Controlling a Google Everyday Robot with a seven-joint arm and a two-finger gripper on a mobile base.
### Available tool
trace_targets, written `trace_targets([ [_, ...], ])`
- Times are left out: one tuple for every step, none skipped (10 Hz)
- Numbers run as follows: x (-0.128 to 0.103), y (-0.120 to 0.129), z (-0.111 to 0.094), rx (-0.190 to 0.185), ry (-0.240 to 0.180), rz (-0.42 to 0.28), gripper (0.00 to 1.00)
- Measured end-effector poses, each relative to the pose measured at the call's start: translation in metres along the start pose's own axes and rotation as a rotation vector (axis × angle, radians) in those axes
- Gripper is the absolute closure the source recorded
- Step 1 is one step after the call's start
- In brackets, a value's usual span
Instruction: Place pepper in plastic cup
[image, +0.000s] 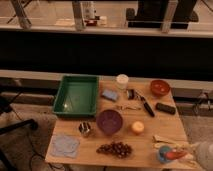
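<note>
Just one pepper (176, 155) over the one plastic cup (164, 154), desk's front-right corner; gripper (194, 153) alongside, its grip impossible to tell.

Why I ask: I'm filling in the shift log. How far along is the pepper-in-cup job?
Nearly there. Done: the pepper is already at the plastic cup, in the air above it. In hand: the gripper sits just right of the cup, at the pepper's outer end. Left: the pepper is not down inside yet, and the gripper has to back away.
</note>
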Motion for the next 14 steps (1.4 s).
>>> trace_targets([
  [-0.005,0.003,0.003,-0.011,-0.013,-0.007,0.96],
  [-0.010,0.007,0.005,-0.023,-0.026,-0.013,0.96],
  [-0.014,0.009,0.007,-0.027,-0.036,-0.018,0.96],
  [-0.024,0.010,0.011,-0.035,-0.059,-0.033,0.96],
  [-0.026,0.010,0.013,-0.037,-0.068,-0.038,0.96],
  [-0.028,0.011,0.014,-0.038,-0.072,-0.040,0.96],
  [-0.028,0.011,0.016,-0.040,-0.077,-0.046,0.96],
  [-0.028,0.009,0.019,-0.038,-0.076,-0.052,0.96],
  [-0.026,0.006,0.022,-0.035,-0.074,-0.057,0.96],
  [-0.025,0.004,0.024,-0.033,-0.070,-0.059,0.96],
  [-0.023,0.002,0.026,-0.030,-0.066,-0.061,0.96],
  [-0.022,0.001,0.028,-0.029,-0.064,-0.064,0.96],
  [-0.021,0.000,0.029,-0.027,-0.062,-0.064,0.96],
  [-0.020,-0.001,0.030,-0.026,-0.059,-0.066,0.96],
])
